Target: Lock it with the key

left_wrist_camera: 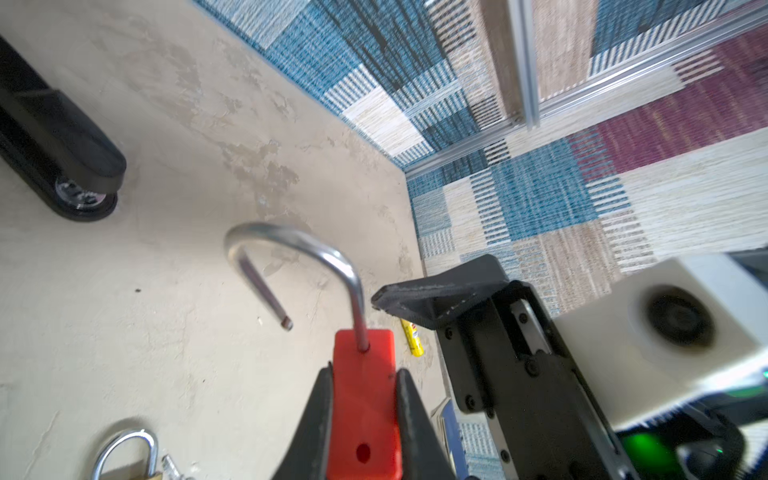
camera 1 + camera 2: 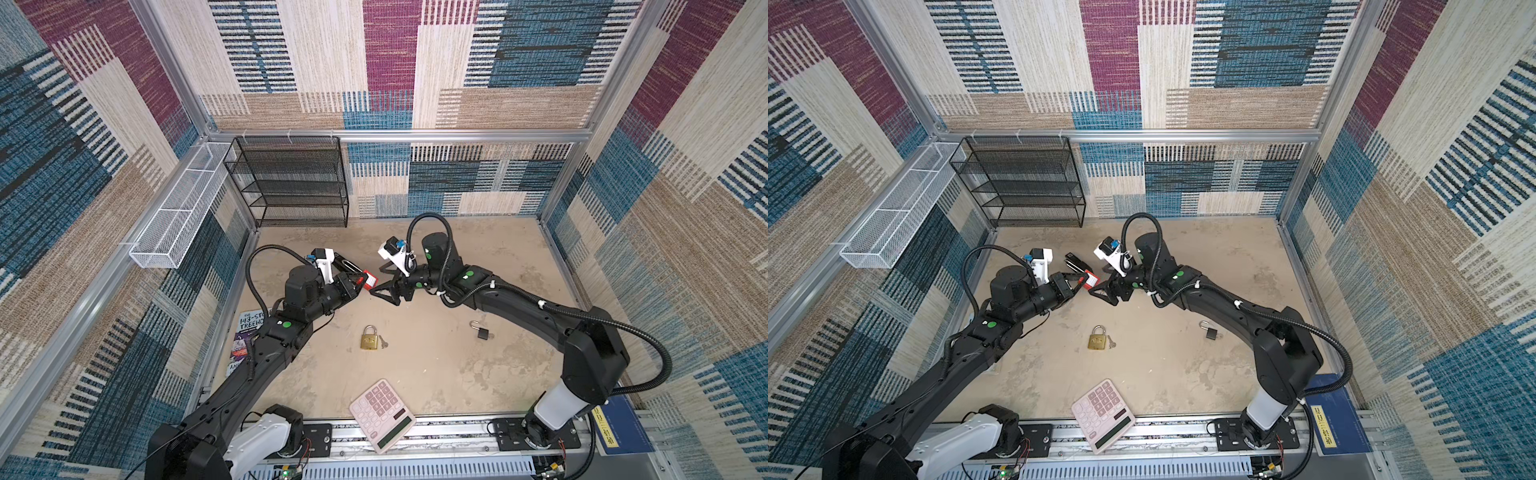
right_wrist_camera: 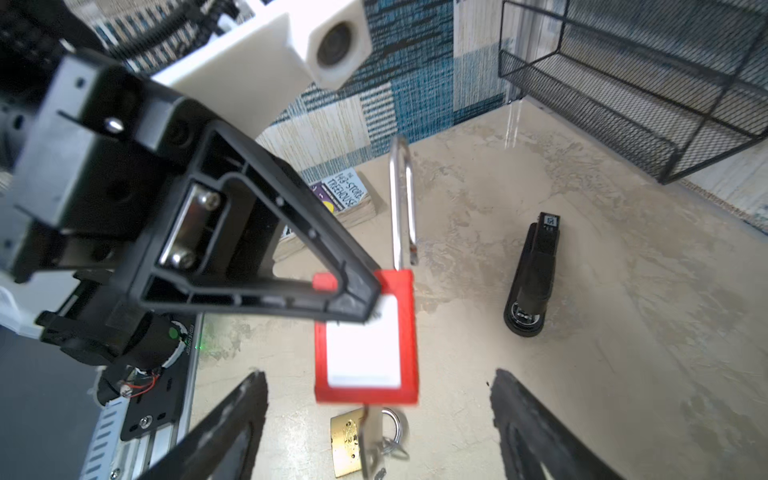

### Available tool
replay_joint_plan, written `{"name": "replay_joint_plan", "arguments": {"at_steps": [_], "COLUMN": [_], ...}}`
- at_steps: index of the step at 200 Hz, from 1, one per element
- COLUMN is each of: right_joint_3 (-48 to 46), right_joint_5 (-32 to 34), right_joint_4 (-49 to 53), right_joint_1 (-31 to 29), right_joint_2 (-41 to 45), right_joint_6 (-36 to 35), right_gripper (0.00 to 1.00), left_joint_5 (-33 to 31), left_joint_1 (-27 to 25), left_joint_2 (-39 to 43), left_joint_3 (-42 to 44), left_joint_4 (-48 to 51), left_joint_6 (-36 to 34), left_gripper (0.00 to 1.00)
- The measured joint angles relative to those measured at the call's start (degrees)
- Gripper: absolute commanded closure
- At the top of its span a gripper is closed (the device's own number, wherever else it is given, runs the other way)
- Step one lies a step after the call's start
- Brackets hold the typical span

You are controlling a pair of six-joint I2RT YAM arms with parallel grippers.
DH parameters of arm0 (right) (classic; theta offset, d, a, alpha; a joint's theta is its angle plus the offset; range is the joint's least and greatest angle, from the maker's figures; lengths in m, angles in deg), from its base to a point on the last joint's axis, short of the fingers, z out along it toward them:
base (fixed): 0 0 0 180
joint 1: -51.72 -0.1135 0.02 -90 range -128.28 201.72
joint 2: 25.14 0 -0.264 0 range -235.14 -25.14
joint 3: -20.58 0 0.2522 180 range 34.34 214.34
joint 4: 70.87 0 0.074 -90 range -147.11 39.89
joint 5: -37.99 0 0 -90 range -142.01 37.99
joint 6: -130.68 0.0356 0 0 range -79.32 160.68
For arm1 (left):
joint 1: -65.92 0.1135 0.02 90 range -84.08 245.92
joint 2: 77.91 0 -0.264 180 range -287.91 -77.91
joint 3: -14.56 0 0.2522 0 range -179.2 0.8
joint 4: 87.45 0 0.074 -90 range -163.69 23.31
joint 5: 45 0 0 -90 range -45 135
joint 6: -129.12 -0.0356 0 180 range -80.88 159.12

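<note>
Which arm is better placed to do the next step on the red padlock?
Right. The right pincer stands open and empty, straddling what looks like a key hanging from the red padlock. The left pincer is busy gripping the padlock's body.

Both top views are bright and evenly lit, with only faint, soft shadows on the floor (image 2: 457, 365) and wide-angle bending of the rails (image 2: 399, 135) toward the frame edges. In the left wrist view the wall (image 1: 540, 187) is mostly sharp. In the right wrist view the red padlock (image 3: 365, 345) is soft, its white label blown out by glare, and the key (image 3: 370, 440) at its base is blurred.
</note>
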Motion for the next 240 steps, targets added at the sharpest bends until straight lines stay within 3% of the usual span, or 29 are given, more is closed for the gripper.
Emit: {"name": "replay_joint_plan", "arguments": {"at_steps": [27, 63, 139, 181, 216, 240], "right_joint_3": [-1.8, 0.2, -0.6, 0.7, 3.5, 5.5], "right_joint_5": [-7.5, -14.7, -17.1, -16.5, -15.5, -15.0], "right_joint_4": [-6.5, -15.7, -43.6, -49.1, -49.2, -49.3], "right_joint_1": [4.9, 5.8, 5.9, 4.4, 2.5, 1.9], "right_joint_2": [1.6, 0.4, -3.0, -4.3, -5.6, -7.0], "right_joint_6": [8.2, 20.9, 50.8, 56.5, 57.0, 57.1], "right_gripper": [0.12, 0.12, 0.12, 0.14, 0.15, 0.21], "left_joint_5": [0.2, 1.4, 1.2, 1.3, 1.2, 1.2], "left_joint_1": [1.2, 1.3, 1.4, 1.4, 1.4, 1.4], "left_joint_2": [0.9, 0.9, -3.5, -5.1, -4.9, -4.6], "left_joint_3": [1.8, 1.8, -0.3, -0.7, -0.1, 0.0], "left_joint_4": [-7.9, -18.8, -41.0, -47.0, -49.4, -49.6], "left_joint_6": [1.0, 1.3, 4.0, 6.0, 6.2, 6.4], "left_gripper": [0.99, 0.98, 0.99, 1.00, 1.00, 1.00]}}
